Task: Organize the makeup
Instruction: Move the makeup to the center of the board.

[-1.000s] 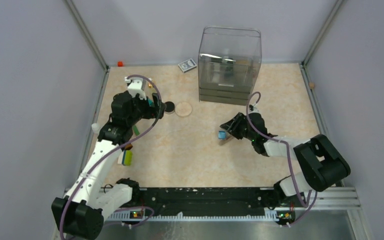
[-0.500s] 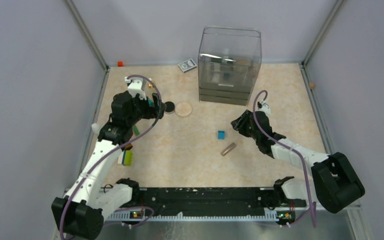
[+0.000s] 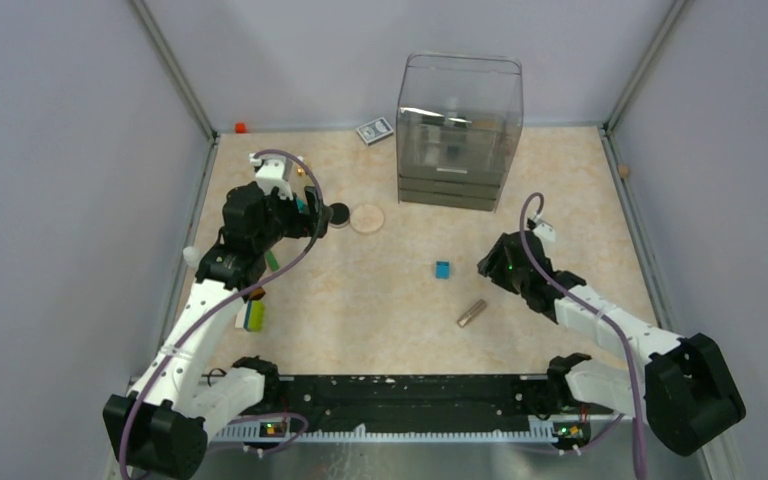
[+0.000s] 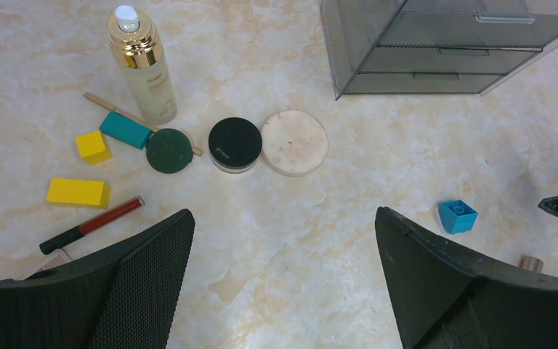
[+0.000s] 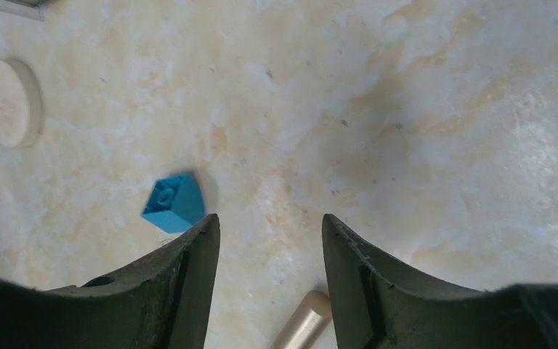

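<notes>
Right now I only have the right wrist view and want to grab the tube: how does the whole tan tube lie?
Observer: The tan tube lies flat, on the near side of the blue cube, apart from it.
Operator: Where would it go?
Observer: A clear drawer organizer stands at the far side, drawers shut.
Operator: Left arm in my way?
Observer: No, the left gripper is open by the black round compact, far left.

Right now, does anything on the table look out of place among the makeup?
Yes. A small blue cube sits alone mid-table, and yellow blocks lie near the gold-capped bottle: toys, not cosmetics. The tan tube lies loose on its side.
</notes>
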Available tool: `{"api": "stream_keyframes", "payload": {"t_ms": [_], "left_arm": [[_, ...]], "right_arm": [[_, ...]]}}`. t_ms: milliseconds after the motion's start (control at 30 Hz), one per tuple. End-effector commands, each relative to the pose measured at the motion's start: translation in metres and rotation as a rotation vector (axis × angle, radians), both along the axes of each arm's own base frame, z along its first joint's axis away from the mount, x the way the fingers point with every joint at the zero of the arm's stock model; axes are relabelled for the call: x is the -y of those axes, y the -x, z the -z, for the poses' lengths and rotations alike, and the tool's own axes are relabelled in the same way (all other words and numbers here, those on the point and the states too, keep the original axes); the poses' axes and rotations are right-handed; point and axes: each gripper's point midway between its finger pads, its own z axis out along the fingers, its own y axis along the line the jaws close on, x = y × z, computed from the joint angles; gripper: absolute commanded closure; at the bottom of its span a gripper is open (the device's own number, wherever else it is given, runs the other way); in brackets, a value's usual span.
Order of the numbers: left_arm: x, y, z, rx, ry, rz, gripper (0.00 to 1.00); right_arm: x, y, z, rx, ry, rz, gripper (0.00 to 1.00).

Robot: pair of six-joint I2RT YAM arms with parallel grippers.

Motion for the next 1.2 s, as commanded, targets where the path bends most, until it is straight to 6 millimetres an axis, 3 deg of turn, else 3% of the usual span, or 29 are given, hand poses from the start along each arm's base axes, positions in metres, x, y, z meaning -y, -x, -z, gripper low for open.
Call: {"api": "stream_keyframes", "payload": {"t_ms": [0,267,433,667,833,967,1167], "left_arm": [[0.0,0.0,-0.004,0.024,-0.007,0.008,0.01],[-0.004,0.0,-0.006,0.027,-0.025,-0.011,0.01],[-0.005,0.0,-0.007,0.031,-0.029,-0.015,0.01],[-0.005,0.0,-0.006,0.03,-0.032,-0.01,0.01],[-0.004,0.0,-0.006,0.026,-0.032,-0.007,0.01],[-0.003,0.0,-0.005,0.024,-0.031,-0.001,0.01],[-0.003,0.0,-0.004,0.021,-0.033,-0.001,0.01]], "right_arm": [[0.013,0.018,0.005,-0.132,0.048,0.06,0.43],[0.045,0.085,0.041,-0.495,0.162,0.206,0.3],[0.044,0.119,0.051,-0.628,0.164,0.173,0.29],[0.025,0.141,0.05,-0.625,-0.016,0.145,0.31],[0.023,0.148,0.054,-0.641,-0.041,0.136,0.35],[0.027,0.152,0.062,-0.656,-0.007,0.118,0.45],[0.032,0.139,0.065,-0.608,0.083,0.033,0.87]]}}
